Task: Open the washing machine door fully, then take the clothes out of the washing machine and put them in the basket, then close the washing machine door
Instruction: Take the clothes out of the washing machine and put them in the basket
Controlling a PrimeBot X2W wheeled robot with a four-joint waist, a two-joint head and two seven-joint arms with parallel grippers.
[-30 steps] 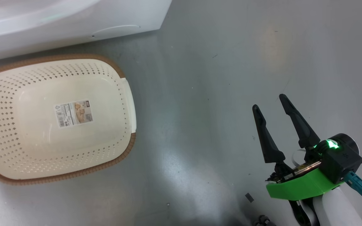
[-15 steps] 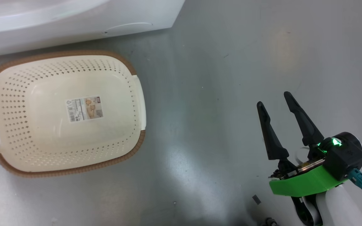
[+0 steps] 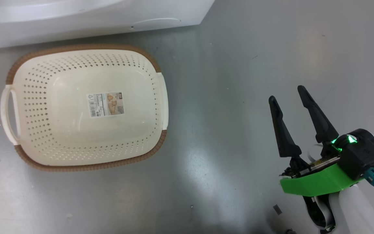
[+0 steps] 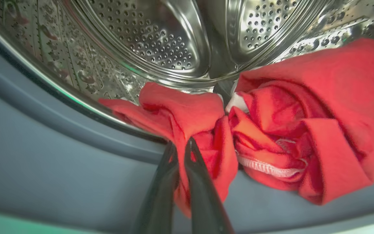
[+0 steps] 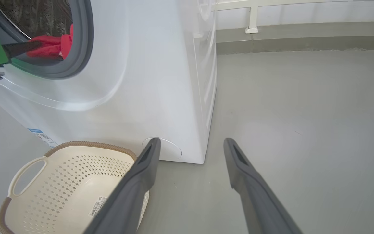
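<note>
head view: wide grey floor beside basket

No legible text: paper label on basket floor, blue label on washing machine both unreadable.

Glossy steel drum, soft cloth clothes, smooth perforated plastic basket.
</note>
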